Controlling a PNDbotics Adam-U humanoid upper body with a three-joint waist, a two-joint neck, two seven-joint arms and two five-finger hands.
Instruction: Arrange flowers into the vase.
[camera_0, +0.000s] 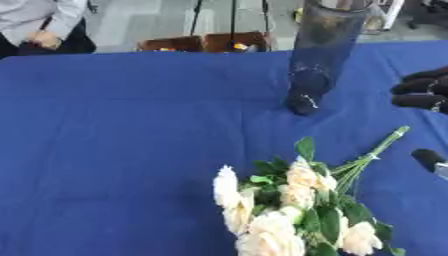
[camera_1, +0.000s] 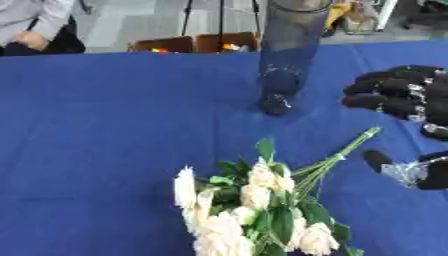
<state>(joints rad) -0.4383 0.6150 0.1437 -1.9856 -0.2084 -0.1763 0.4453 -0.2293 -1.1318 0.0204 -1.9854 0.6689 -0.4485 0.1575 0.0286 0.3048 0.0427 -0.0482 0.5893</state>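
A tall, dark, see-through vase (camera_1: 287, 55) stands upright on the blue table (camera_0: 122, 130), right of centre toward the far side. A bunch of cream roses (camera_1: 249, 210) with green leaves lies flat on the cloth at the bottom centre, its green stems (camera_1: 346, 150) pointing up and right. My right hand (camera_1: 404, 97) hovers at the right edge, fingers curled toward the left and thumb (camera_1: 378, 159) below, near the stem ends; nothing is between them. It is right of the vase and apart from it. My left hand does not show.
The blue cloth spreads wide to the left and centre. Beyond the far table edge stand brown boxes (camera_0: 206, 42) and tripod legs. A person sits at the top left corner, away from the flowers.
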